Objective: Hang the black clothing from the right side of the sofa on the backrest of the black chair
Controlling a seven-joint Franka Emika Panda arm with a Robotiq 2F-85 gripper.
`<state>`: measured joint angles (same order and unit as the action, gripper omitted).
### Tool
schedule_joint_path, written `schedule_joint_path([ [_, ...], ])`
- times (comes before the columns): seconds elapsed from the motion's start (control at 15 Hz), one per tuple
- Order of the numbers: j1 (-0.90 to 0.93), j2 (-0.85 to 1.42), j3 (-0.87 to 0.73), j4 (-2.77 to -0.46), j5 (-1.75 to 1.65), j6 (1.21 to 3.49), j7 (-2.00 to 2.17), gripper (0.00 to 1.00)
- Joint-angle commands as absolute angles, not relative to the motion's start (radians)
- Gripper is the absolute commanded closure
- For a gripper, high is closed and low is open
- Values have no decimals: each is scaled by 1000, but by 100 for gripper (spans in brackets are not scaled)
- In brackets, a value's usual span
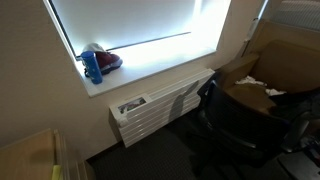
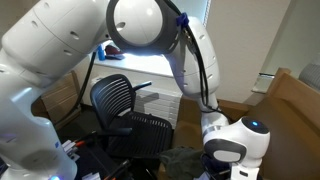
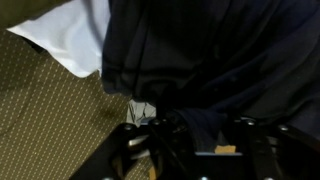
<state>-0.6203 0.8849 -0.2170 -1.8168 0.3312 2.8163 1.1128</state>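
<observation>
The tool [image 3: 190, 134] is reaching in from the lower edge of the wrist view, with the black clothing [image 3: 220, 60] bunching down between its fingers [image 3: 133, 140]. The folds are hiding the jaws' gap, so I cannot tell whether they are gripping the fabric or standing apart around it. The garment is filling most of that view and lying over the patterned brown sofa [image 3: 50, 120]. A white cloth [image 3: 75, 35] is showing just beside it.

In an exterior view the dark heap [image 2: 180, 160] is sitting low beside the arm's wrist, and the black chair [image 2: 120, 100] is standing near it, its mesh backrest [image 2: 112, 92] bare.

The pick-up step appears to be in hand, and the hanging is not yet done. The next move is calling for a firm pinch on the garment alone, without the white cloth. Then comes a lift high enough to clear the backrest top before draping.
</observation>
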Motion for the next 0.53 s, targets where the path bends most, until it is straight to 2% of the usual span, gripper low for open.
schedule_joint_path([
  [0.0,-563,897,-267,-1789,359,2796,1093,75],
  [0.2,-500,899,-325,-1765,344,2772,1122,97],
  [0.33,-471,861,-337,-1749,327,2693,1100,100],
  [0.47,-415,772,-362,-1780,306,2664,1090,98],
])
